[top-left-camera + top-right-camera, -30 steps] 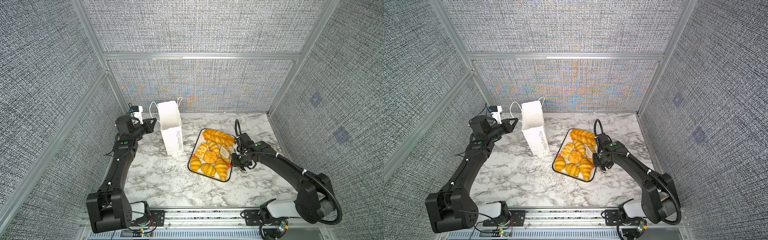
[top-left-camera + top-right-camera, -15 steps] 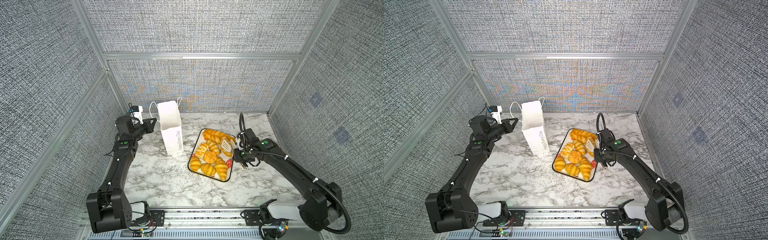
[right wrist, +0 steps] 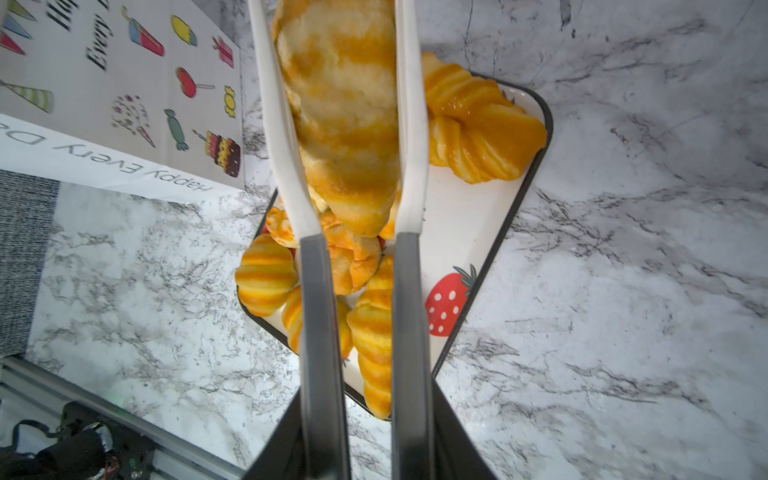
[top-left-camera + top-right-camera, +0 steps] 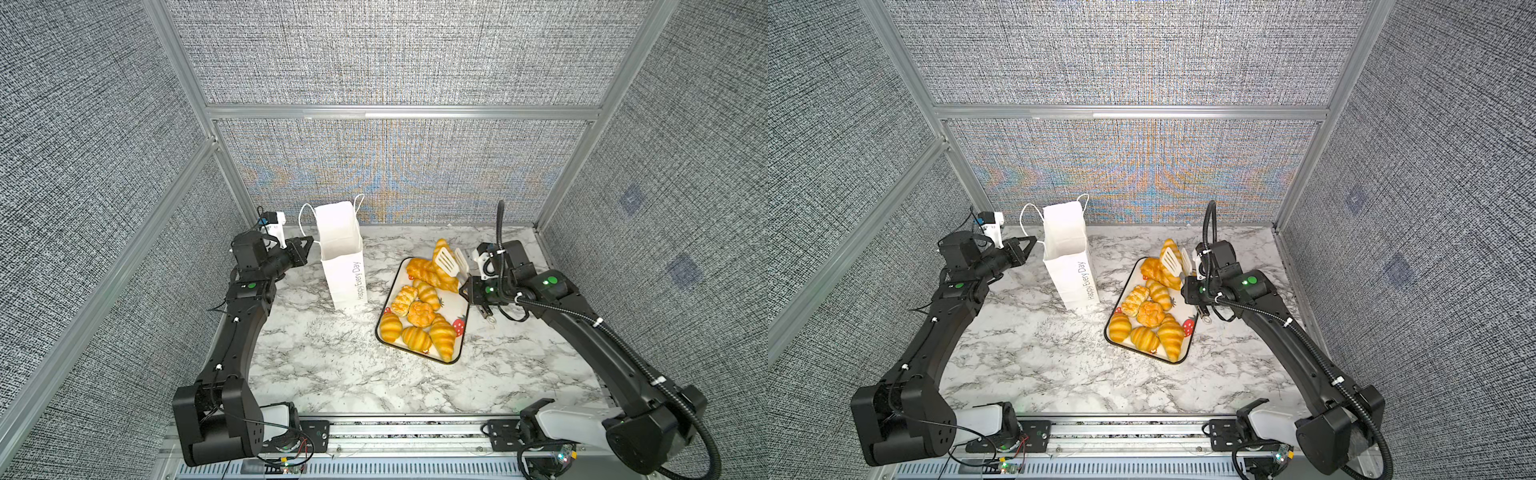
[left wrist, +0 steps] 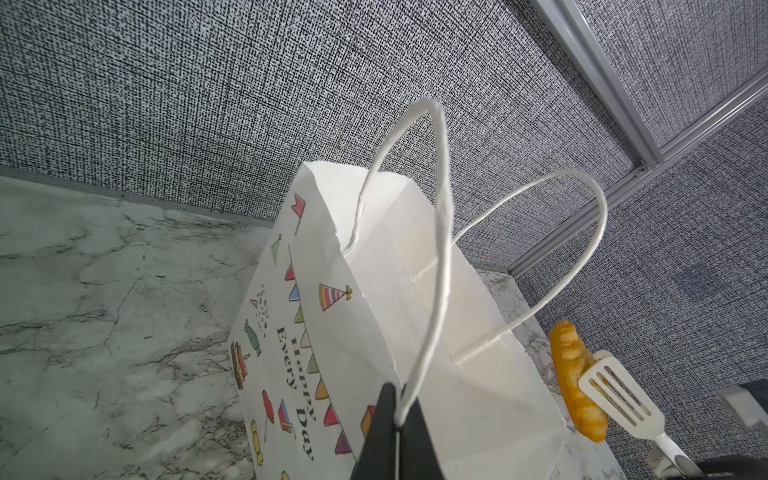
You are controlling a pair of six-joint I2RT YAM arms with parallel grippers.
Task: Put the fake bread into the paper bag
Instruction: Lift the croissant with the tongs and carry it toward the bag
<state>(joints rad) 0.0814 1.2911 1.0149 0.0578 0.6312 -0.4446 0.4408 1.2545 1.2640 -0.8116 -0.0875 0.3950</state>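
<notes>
observed paper bag standing upright at the back left of the marble table, mouth open, "happy every day" lettering on the side facing the tray. found left gripper closed tight on one cord handle at the bag's rim. confirmed in left wrist view: cord pinched between the black fingers. noted second handle looping free on the far side.

found right gripper clamped on white slotted tongs, squeezing their arms toward each other. saw the tong blades gripping one long piece of fake bread, raised above the far end of the strawberry-print tray and tilted end-up. placed this held piece to the right of the bag, well apart from it.

logged remaining pastries lying in the tray: braided loaf at the far end, then lattice square, round bun and croissants nearer the front. could not tell the bag's contents from any view.
</notes>
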